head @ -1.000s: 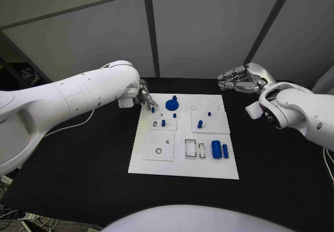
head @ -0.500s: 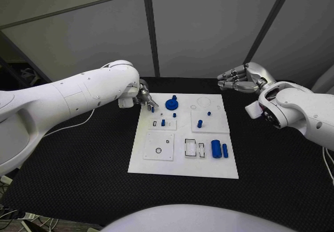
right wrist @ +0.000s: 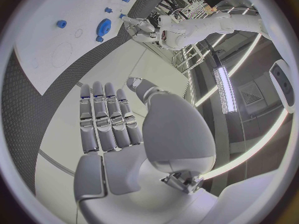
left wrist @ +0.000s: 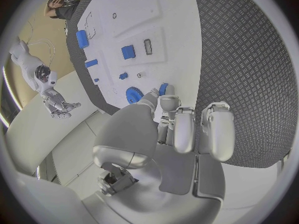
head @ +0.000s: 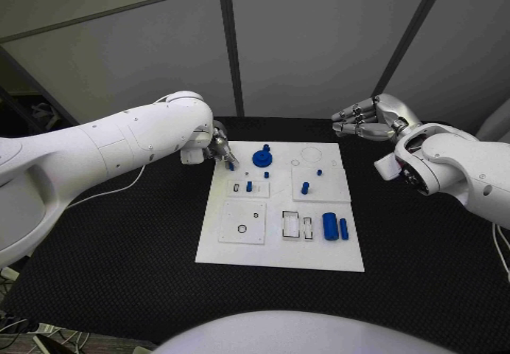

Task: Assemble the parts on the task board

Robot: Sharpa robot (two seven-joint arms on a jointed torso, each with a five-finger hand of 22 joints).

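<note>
Head view: the white board [head: 278,251] lies in the middle of the black table [head: 117,243]. The left hand [head: 219,151] sits at the board's ten o'clock corner and is closing its fingertips on a small blue peg [head: 231,165], just above the board surface. Just beside it, toward three o'clock, lies a blue gear [head: 262,157]. Lower down stand a few short blue pins [head: 304,189], and at about four o'clock from the board's centre lie a blue cylinder [head: 331,226] and a thinner blue bar [head: 343,229], touching or nearly so. These pieces look like hard, light plastic, smooth enough to slip, so I judge a fingertip pinch across the sides best, with the peg kept upright for its hole. The right hand [head: 367,122] hovers off the board past its two o'clock corner, fingers loosely curled and apart, holding nothing.

Left wrist view: the left hand [left wrist: 181,129] reaches down to the board [left wrist: 181,45]; the thumb and a finger close on the blue peg [left wrist: 163,88], with the gear [left wrist: 133,95] just beside, while the other fingers [left wrist: 218,134] lie straight and free.

Right wrist view: the right hand [right wrist: 109,119] has its fingers stretched side by side, empty, well apart from the board [right wrist: 44,40] and the gear [right wrist: 104,26].
</note>
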